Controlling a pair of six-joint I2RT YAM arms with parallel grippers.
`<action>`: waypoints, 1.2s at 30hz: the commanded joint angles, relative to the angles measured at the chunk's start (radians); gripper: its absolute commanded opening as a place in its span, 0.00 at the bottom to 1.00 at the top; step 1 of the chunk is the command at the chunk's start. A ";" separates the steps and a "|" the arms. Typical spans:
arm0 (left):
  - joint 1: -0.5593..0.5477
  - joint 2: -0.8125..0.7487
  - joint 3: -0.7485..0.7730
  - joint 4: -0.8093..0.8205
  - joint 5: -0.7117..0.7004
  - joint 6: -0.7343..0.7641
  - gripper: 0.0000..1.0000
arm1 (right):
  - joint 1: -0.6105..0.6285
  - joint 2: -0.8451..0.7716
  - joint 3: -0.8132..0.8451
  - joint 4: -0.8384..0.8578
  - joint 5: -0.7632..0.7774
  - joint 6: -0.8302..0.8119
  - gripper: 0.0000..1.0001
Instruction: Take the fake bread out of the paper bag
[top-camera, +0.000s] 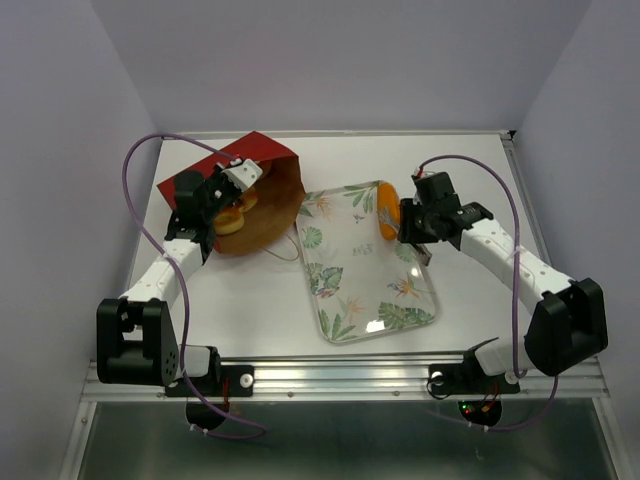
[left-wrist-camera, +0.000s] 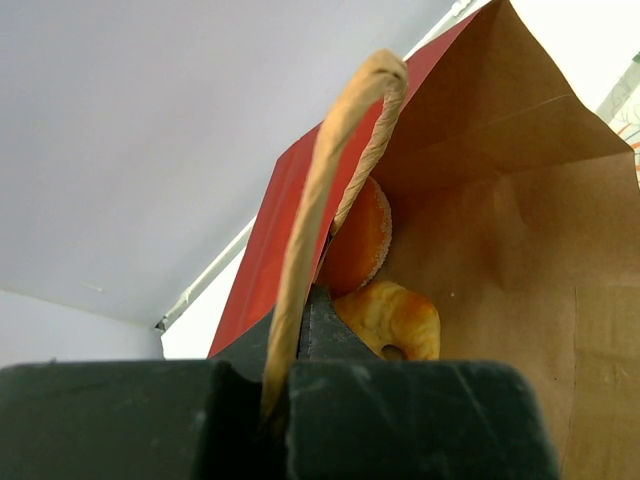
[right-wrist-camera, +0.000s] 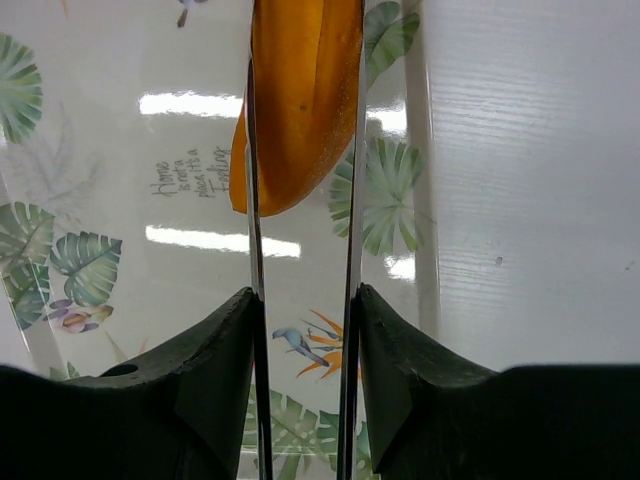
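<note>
Bread is split between two places in the top view: the long loaf (top-camera: 386, 212) is carried by the right arm (top-camera: 480, 238) over the far right part of the leaf-patterned tray (top-camera: 345, 300), its long axis running roughly far to near. Golden buns (top-camera: 238, 208) are seen inside the paper bag (top-camera: 270, 180), which lies on the tabletop (top-camera: 250, 290) just left of the tray with its brown inside exposed, and the left arm (top-camera: 175, 255) is stretched to its mouth. In the left wrist view the left fingers (left-wrist-camera: 420, 420) are pressed together on the twine handle (left-wrist-camera: 330, 190), by which the dark red wall is held up. Just beyond them a sugary round bun (left-wrist-camera: 362, 240) and a glossy twisted one (left-wrist-camera: 392, 318) are lodged against the kraft lining. In the right wrist view the right fingers (right-wrist-camera: 253, 200) are clamped on the loaf's smooth orange flanks, its length aligned with them and its rounded end pointing down at the tray. Whether it touches the tray cannot be told. A short lowering and a release are judged to be all that is called for.
</note>
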 joint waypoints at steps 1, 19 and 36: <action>-0.010 0.000 0.036 0.072 0.012 0.000 0.00 | 0.003 -0.082 -0.043 0.138 -0.078 -0.043 0.27; -0.013 -0.009 0.033 0.072 0.013 0.003 0.00 | -0.006 -0.107 -0.026 0.077 -0.031 0.004 0.68; -0.019 -0.019 0.032 0.069 0.005 -0.003 0.00 | 0.058 -0.134 0.150 0.083 -0.423 -0.071 0.58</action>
